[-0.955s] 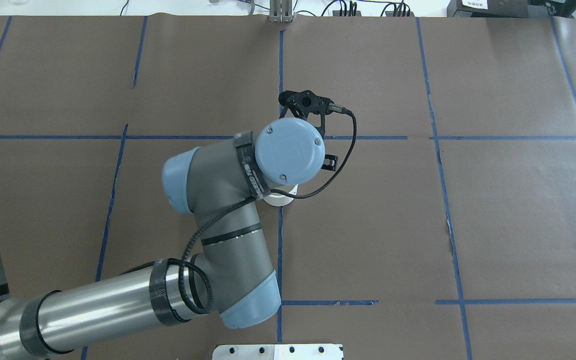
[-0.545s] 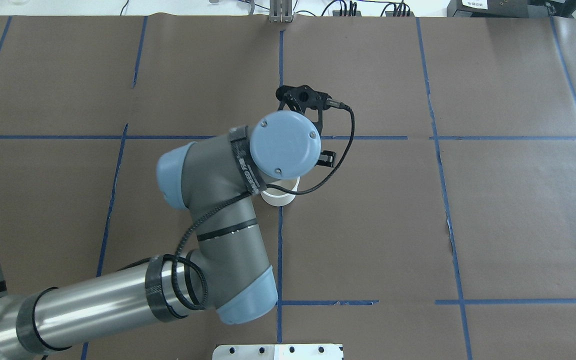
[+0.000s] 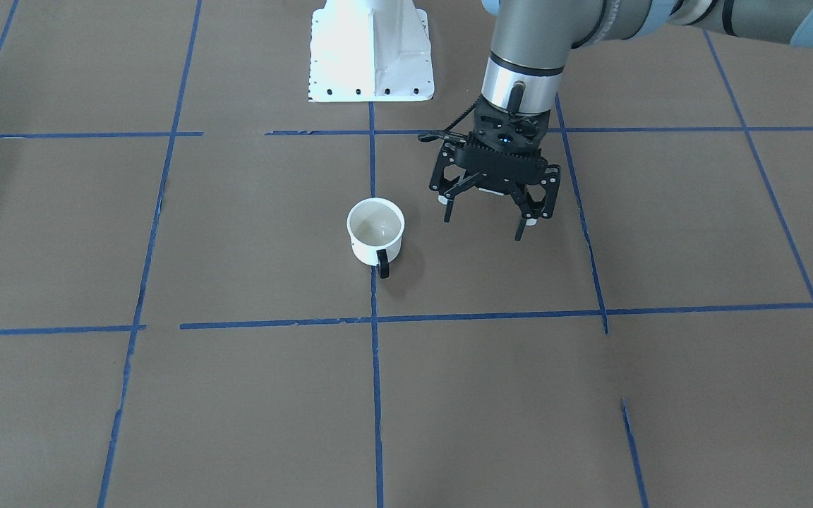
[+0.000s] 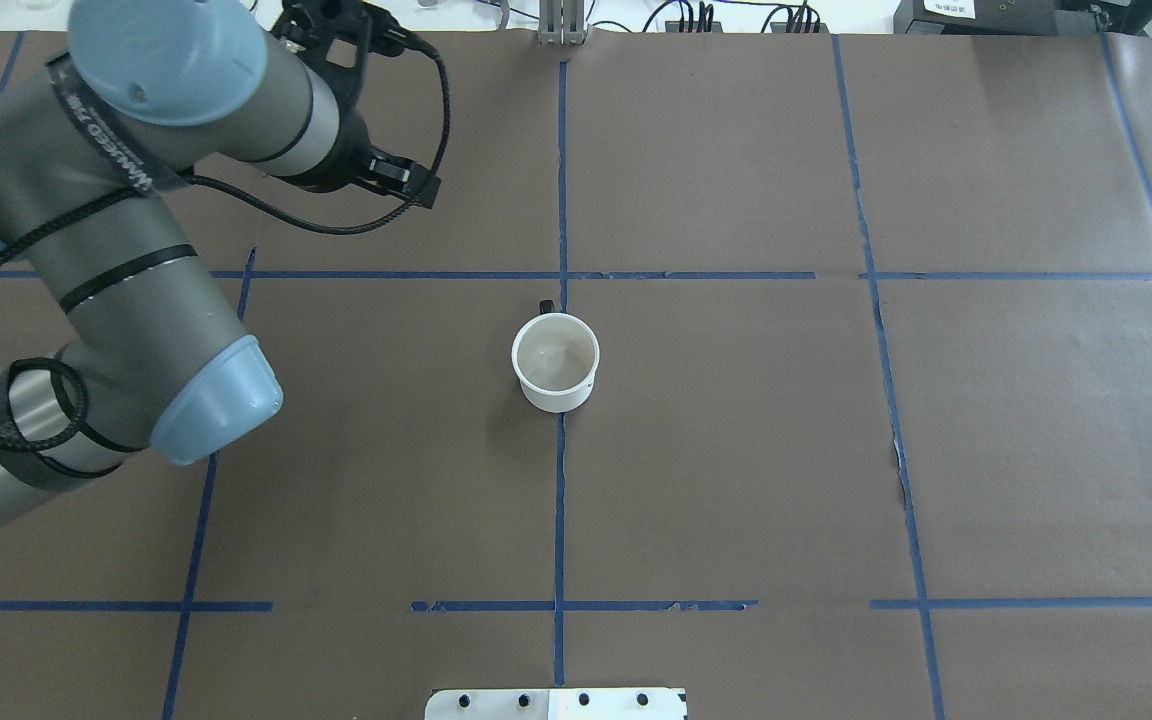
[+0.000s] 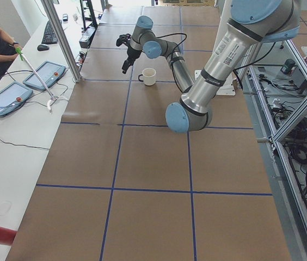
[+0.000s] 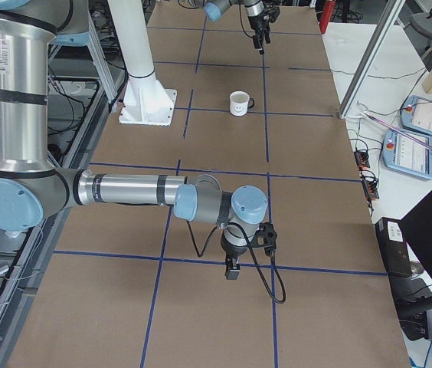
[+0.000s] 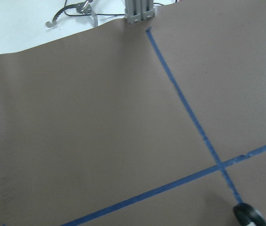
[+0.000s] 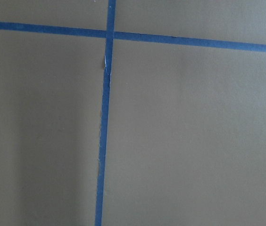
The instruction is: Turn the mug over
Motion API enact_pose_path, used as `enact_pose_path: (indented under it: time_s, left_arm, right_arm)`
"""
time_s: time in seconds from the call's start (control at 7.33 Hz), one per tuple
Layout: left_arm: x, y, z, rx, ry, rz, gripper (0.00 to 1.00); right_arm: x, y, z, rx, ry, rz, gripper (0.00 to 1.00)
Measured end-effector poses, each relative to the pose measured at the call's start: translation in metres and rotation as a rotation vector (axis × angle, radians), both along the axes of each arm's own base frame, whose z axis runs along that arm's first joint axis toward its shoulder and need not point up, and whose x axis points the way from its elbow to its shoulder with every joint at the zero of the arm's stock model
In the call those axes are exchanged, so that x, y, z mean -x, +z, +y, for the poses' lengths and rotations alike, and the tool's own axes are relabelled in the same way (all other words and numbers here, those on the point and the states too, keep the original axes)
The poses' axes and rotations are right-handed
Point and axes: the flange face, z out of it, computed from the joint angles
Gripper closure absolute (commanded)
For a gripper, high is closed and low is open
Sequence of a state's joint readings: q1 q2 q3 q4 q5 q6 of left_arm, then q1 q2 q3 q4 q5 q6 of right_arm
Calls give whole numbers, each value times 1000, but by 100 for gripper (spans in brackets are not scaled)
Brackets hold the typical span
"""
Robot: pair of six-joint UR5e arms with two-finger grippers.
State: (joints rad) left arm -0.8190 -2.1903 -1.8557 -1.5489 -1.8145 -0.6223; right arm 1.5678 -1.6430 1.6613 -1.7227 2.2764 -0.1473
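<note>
Bright, even light leaves a soft shadow beside the mug, glare on the white robot base, and slightly blurred wrist views.

Nothing I can properly read from here — the white lettering on the black strap around the left arm is too blurred, and the mug looks plain white.

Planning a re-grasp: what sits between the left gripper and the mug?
Nothing but bare table paper. The front-facing view shows the stretch from the left gripper to the mug free of objects.
</note>
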Motion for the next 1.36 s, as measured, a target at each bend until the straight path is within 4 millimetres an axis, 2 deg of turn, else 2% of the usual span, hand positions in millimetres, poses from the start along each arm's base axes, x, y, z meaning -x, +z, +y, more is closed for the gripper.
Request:
enact_pose_path:
  time_s: [0.14, 0.27, 0.41, 0.55, 0.68, 0.82, 0.95, 1.09, 1.23, 1.36]
  left_arm:
    - [41, 38, -21, -13, 72, -53, 0]
    - [89, 86, -37, -11, 140, -94, 0]
    - [128, 136, -44, 7, 175, -118, 0]
    - [162, 192, -42, 41, 180, -115, 0]
    - [198, 257, -28, 91, 184, -68, 0]
    - [239, 321, -6, 144, 179, -10, 0]
    - [276, 367, 13, 177, 156, 16, 0]
    - [304, 393, 24, 201, 122, 20, 0]
    - [328, 409, 31, 224, 85, 19, 0]
    - [343, 419, 33, 232, 68, 6, 0]
  right_arm:
    - [0, 0, 0, 0, 0, 0, 0]
    - [0, 0, 0, 0, 0, 0, 0]
    - [0, 0, 0, 0, 0, 0, 0]
    - [0, 0, 0, 0, 0, 0, 0]
    - [0, 0, 0, 0, 0, 0, 0]
    - [0, 0, 0, 0, 0, 0, 0]
    - [0, 0, 0, 0, 0, 0, 0]
    - [0, 0, 0, 0, 0, 0, 0]
    - [0, 0, 0, 0, 0, 0, 0]
    - [0, 0, 0, 0, 0, 0, 0]
